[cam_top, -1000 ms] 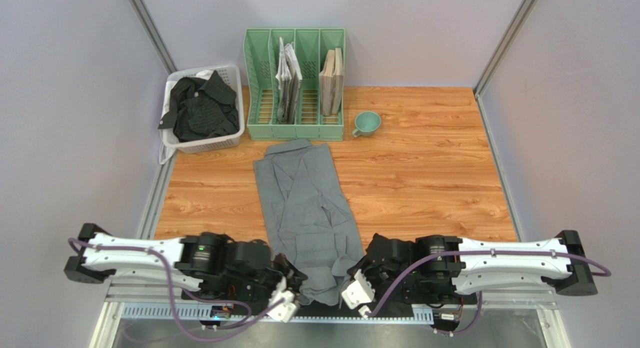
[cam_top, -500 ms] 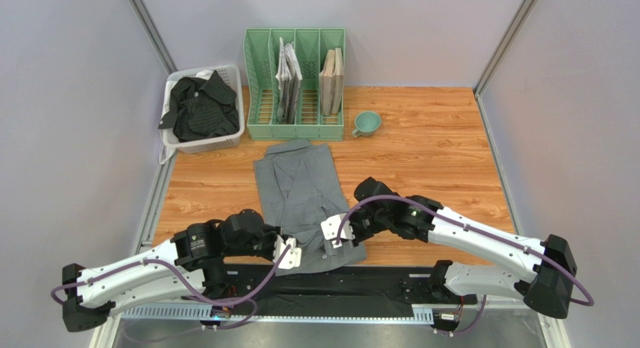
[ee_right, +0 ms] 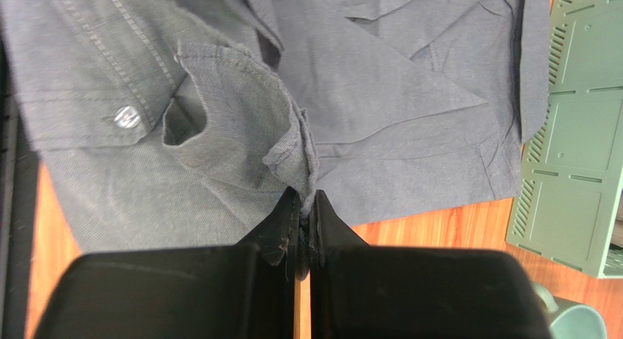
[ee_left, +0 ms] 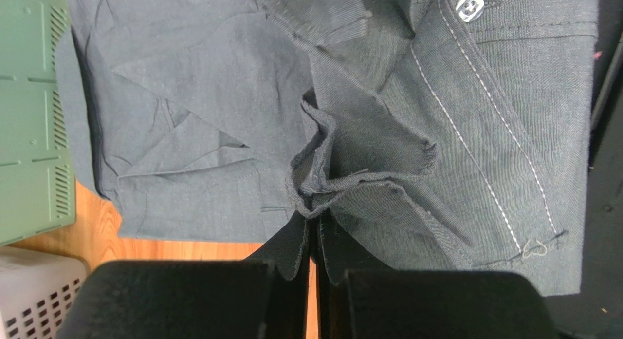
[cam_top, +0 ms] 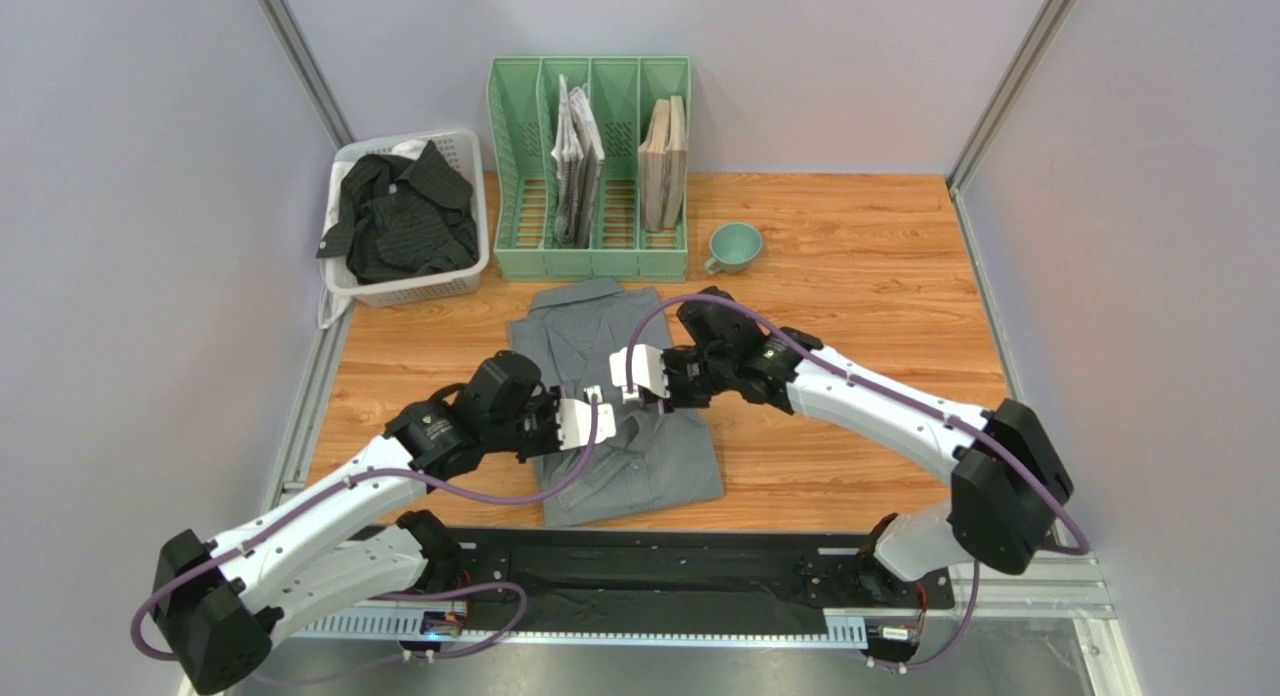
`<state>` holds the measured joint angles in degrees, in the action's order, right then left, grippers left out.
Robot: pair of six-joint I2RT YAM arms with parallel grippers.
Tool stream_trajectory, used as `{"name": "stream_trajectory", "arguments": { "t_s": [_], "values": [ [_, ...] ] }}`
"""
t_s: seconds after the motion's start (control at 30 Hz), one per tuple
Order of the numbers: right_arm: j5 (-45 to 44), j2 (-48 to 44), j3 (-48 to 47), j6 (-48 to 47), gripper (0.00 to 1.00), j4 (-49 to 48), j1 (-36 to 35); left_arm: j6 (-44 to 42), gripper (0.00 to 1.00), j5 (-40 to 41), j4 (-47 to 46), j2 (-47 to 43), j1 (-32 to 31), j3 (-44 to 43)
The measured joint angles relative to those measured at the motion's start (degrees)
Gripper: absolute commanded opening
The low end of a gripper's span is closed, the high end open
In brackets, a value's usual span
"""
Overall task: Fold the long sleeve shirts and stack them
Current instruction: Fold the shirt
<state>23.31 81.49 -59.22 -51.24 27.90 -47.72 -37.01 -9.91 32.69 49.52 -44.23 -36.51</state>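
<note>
The grey shirt lies on the wooden table, left of its middle. Its far edge reaches close to the green file rack and its near edge lies close to the table's front. Part of the cloth is doubled over the rest, and a stitched hem with a button faces up.

The left claw is pinched tight on a bunched fold of the grey cloth, as the left wrist view shows, with the fabric crumpled right at its tips. The right claw is clamped the same way on another gathered edge of the same shirt. The two claws sit just beside each other above the shirt's middle, and both arms reach in from the near corners.

The black striped shirt is heaped loosely in a white basket at the far left, touching the rack's side. The rack holds papers and brown boards upright in separate slots. A teal mug stands just right of the rack, well apart from the shirt.
</note>
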Motion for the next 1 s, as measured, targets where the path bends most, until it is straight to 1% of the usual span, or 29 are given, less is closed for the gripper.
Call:
{"name": "stream_trajectory", "arguments": {
  "t_s": [0.33,0.47,0.5,0.53,0.57,0.6,0.63,0.67,0.7,0.77,0.8,0.83,0.87,0.93,0.97,1.0],
  "values": [
    [0.07,9.66,-3.23,1.95,0.00,-5.46,2.47,-1.81,0.00,-2.10,-4.20,10.58,8.87,-0.20],
    [-0.61,11.13,-3.32,2.80,0.00,-5.88,3.37,-2.29,0.01,-2.40,-5.40,15.23,10.03,-1.03],
    [-0.92,11.47,-3.32,3.02,0.03,-5.88,3.72,-2.32,0.04,-2.56,-5.42,16.68,10.25,-1.57],
    [-1.31,11.91,-3.32,3.32,0.09,-5.90,4.15,-2.34,0.08,-2.71,-5.38,18.27,10.64,-2.25],
    [-1.70,12.37,-3.32,3.76,0.12,-5.90,4.50,-2.43,0.10,-2.97,-5.18,19.76,11.06,-2.97],
    [-2.03,12.92,-3.39,4.33,0.14,-5.88,4.85,-2.49,0.11,-3.41,-4.72,21.57,11.67,-3.96],
    [-2.47,13.60,-3.52,4.98,0.20,-5.86,5.25,-2.51,0.12,-3.65,-4.17,23.12,12.33,-4.83],
    [-3.21,14.36,-3.85,5.62,0.21,-5.62,5.60,-2.49,0.12,-4.20,-2.75,25.35,13.53,-6.47],
    [-3.82,15.02,-4.22,6.19,0.27,-5.29,5.79,-2.36,0.13,-4.55,-2.05,27.02,14.56,-7.61],
    [-4.35,16.70,-5.88,7.39,0.34,-3.85,6.21,-2.05,0.16,-5.55,0.35,30.67,17.27,-11.13],
    [-4.39,17.35,-6.91,8.07,0.37,-3.19,6.38,-1.86,0.19,-6.27,1.51,32.20,18.82,-12.85],
    [-4.17,18.12,-8.72,8.92,0.47,-1.97,6.88,-1.57,0.24,-6.84,2.95,33.57,20.65,-14.71],
    [-4.02,18.56,-10.05,9.68,0.48,-1.29,7.23,-1.22,0.28,-7.04,3.65,34.23,21.92,-15.74],
    [-3.78,18.86,-13.49,11.23,0.58,0.55,8.22,-0.26,0.49,-7.67,6.14,34.95,24.55,-17.73],
    [-3.65,18.84,-14.88,12.11,0.59,1.29,8.63,-0.17,0.57,-7.89,7.23,34.99,25.29,-18.32],
    [-3.50,18.80,-16.74,13.07,0.59,2.21,9.27,0.44,0.60,-8.26,8.81,34.93,25.90,-18.95]
  ]
}}
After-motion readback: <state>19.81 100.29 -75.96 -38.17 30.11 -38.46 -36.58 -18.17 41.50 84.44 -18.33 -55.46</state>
